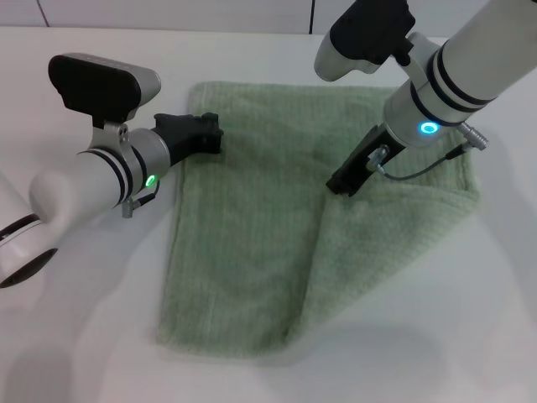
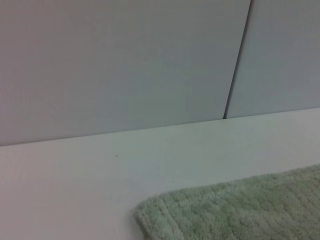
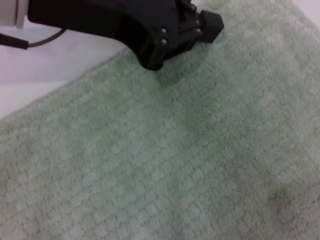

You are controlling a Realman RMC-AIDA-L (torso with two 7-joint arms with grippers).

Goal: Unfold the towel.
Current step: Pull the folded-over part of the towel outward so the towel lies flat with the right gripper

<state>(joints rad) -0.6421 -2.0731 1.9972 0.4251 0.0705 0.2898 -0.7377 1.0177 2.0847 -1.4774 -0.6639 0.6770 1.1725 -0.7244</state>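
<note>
Sage-green terry, the towel [image 1: 252,227] lies on the white bench [image 1: 84,336], its right side folded over diagonally. The left claw [image 1: 210,133] rests at its left edge, the right claw [image 1: 344,183] on its middle; their openings cannot be told.

white table [image 1: 84,336], smooth, plain. towel [image 1: 252,252] lies directly on it, centre, partly folded: a flap doubled over from 3 o'clock, its diagonal edge running toward 6 o'clock. far edge near the wall at 12 o'clock.
</note>
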